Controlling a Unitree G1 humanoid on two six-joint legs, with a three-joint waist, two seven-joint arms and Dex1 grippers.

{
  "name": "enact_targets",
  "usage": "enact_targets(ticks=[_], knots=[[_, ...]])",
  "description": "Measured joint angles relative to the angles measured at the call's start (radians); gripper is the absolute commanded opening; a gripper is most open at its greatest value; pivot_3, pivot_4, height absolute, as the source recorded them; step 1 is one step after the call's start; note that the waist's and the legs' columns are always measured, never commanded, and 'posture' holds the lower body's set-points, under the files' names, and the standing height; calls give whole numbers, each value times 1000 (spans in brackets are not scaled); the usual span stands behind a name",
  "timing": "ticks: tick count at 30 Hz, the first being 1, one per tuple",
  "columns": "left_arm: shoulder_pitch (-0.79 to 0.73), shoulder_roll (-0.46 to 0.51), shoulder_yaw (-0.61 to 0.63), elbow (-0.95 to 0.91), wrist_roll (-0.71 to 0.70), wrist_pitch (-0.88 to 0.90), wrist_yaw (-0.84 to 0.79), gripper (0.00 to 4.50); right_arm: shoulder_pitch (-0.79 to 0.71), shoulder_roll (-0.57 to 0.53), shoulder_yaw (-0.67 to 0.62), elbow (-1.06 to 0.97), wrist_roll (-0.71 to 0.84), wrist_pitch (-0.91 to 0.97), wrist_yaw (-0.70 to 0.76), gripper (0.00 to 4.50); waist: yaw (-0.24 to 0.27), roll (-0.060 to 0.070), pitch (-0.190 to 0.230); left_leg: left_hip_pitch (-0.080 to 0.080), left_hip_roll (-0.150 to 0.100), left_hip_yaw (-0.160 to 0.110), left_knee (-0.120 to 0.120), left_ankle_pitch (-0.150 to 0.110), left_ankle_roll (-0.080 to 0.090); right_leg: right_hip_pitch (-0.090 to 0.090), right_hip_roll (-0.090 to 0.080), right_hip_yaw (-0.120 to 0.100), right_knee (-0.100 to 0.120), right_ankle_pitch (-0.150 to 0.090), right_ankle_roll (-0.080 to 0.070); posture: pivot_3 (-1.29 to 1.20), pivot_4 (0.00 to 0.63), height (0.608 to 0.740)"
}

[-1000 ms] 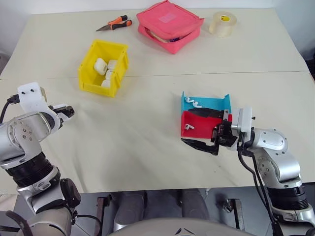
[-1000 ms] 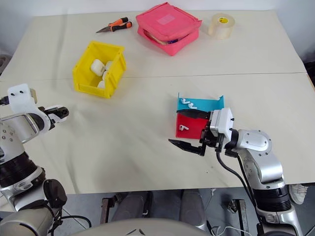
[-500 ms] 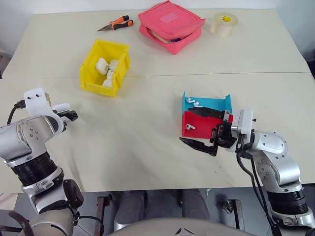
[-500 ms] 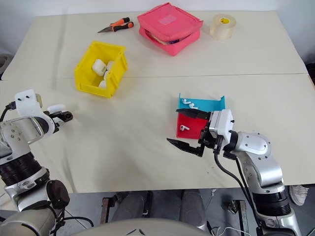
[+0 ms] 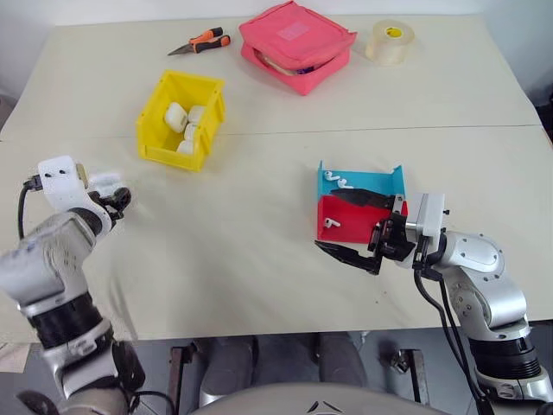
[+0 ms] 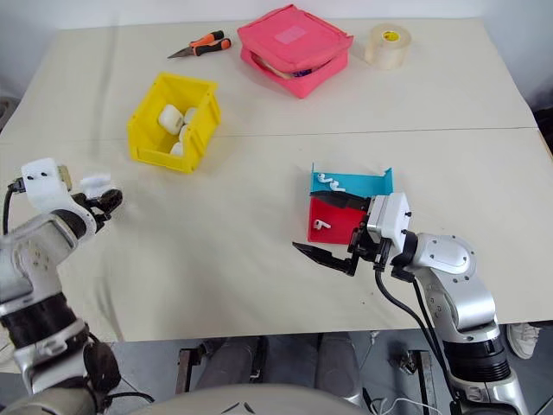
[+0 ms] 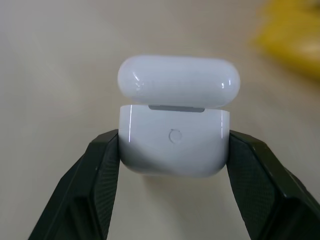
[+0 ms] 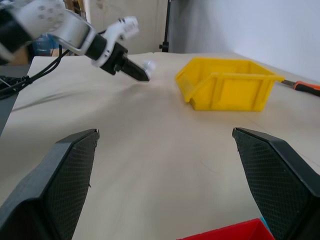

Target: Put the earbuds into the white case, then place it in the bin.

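My left gripper (image 5: 115,199) is shut on the white case (image 7: 174,140), pinching its body from both sides just above the table's left edge. The rounded lid (image 7: 178,81) sits on top, with a thin gap at the hinge. The yellow bin (image 5: 166,148) lies farther back on the left and holds several white cases (image 5: 177,114). Two of the earbuds (image 5: 343,181) rest in the blue tray (image 5: 397,179) and another (image 5: 331,223) in the red tray (image 5: 356,216). My right gripper (image 5: 325,220) stands open over the red tray with nothing between its fingers.
A pink zip pouch (image 5: 298,39) lies at the back centre. A tape roll (image 5: 390,41) is to its right and orange-handled pliers (image 5: 200,41) to its left. A seam crosses the cream table (image 5: 259,251) behind the trays.
My left gripper's fingers have closed on the white case, and its wrist has tilted. The right arm has not moved.
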Motion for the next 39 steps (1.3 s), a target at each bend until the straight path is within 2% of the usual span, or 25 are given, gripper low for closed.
enact_targets(ticks=[5,8,11,16,20,23,29,35,39], knots=[[163,-30,-8,-8,-90,-356,-264,2781,-6,-28,-22,3,1,7,6,4500,8,0,0,0,0,1,0,0,0,1,0,-1,-4,0,0,0,150,740],[153,-105,-63,25,-163,-584,-445,2781,-5,-68,-53,-3,3,28,5,4500,29,0,0,0,0,2,3,0,0,2,0,-1,-4,1,-1,0,150,740],[110,-133,-171,64,-200,-676,-563,2781,37,-111,-117,-33,13,43,1,4500,34,0,0,0,-1,3,4,0,1,4,0,-2,-4,1,-1,0,150,740],[20,-187,-334,154,-268,-719,-723,2781,188,-176,-259,-85,19,57,-8,4500,29,0,0,0,-2,8,4,-1,4,5,0,-2,-3,3,1,0,150,740],[-68,-236,-460,257,-273,-797,-866,2781,355,-192,-415,-143,17,58,-17,4500,28,0,0,1,-2,10,4,-1,5,7,0,-2,-4,3,2,0,150,740],[-127,-313,-543,358,-263,-885,-942,2781,515,-186,-568,-187,11,58,-16,4500,31,1,-1,2,-2,11,4,-1,6,9,0,-1,-6,4,4,0,150,740],[-189,-427,-610,493,-240,-1028,-996,2781,722,-144,-743,-195,-10,21,22,4500,32,1,-1,3,-2,12,4,-2,10,15,0,-1,-13,7,8,0,150,740],[-189,-444,-635,494,-254,-1030,-1012,2781,768,-150,-753,-175,-46,24,34,4500,28,1,-1,4,-2,12,4,-2,11,15,0,0,-13,7,9,0,150,740],[-172,-412,-649,476,-257,-999,-1014,2781,649,-323,-688,-181,-18,187,21,4500,26,2,-1,5,-2,12,6,-2,11,15,0,2,-13,7,9,0,150,740]])
